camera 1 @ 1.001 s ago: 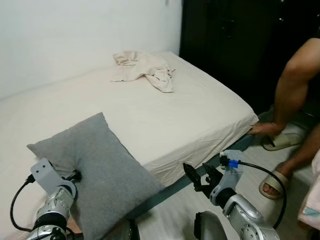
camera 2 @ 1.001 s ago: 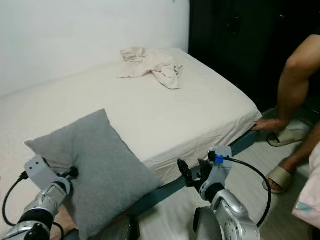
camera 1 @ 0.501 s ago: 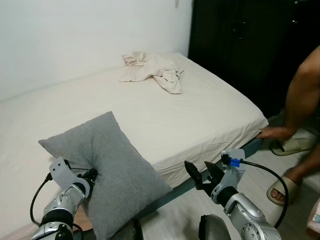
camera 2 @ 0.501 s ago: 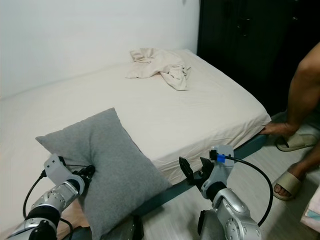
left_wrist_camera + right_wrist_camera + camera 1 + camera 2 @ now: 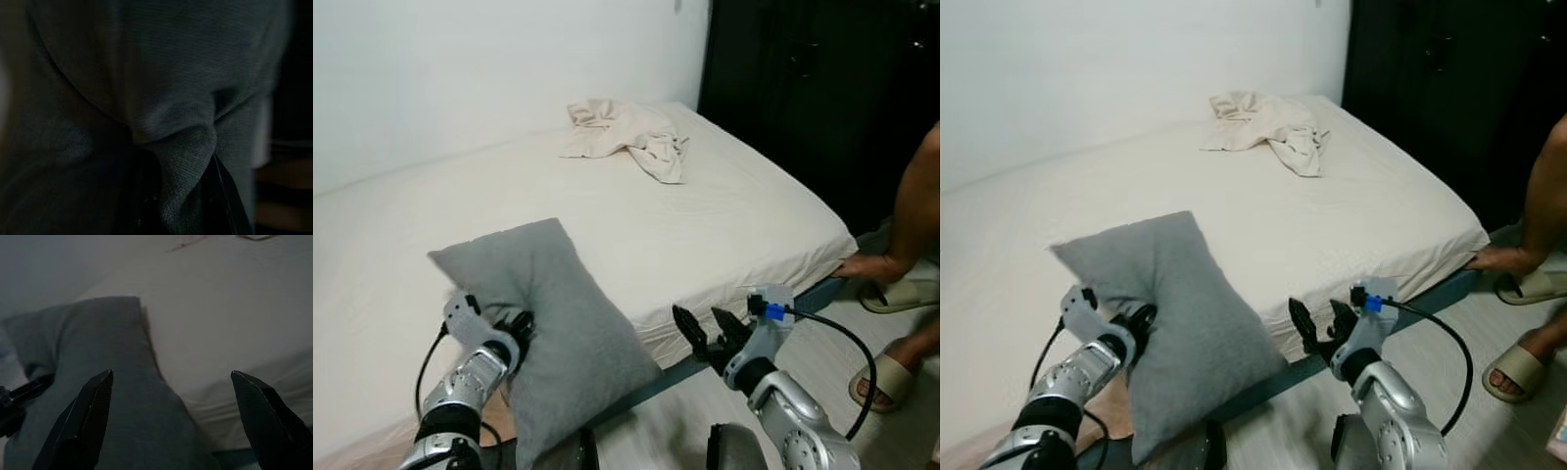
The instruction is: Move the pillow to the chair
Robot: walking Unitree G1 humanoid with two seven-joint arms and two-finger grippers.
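— Where's your left arm?

— Bent forward at my lower left, silver forearm angled up, a black cable looping off the wrist. My left gripper (image 5: 521,328) has its black fingers clamped on a fold of the pillow (image 5: 558,333).

— And the right?

— Raised low ahead of me. My right gripper (image 5: 1317,328) points forward, fingers spread wide, holding nothing.

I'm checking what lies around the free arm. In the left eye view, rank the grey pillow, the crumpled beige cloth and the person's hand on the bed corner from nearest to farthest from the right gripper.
From the right gripper:
1. Grey pillow, just to its left at the bed edge.
2. Person's hand, off to its right on the bed corner.
3. Crumpled beige cloth, far back on the bed near the wall.
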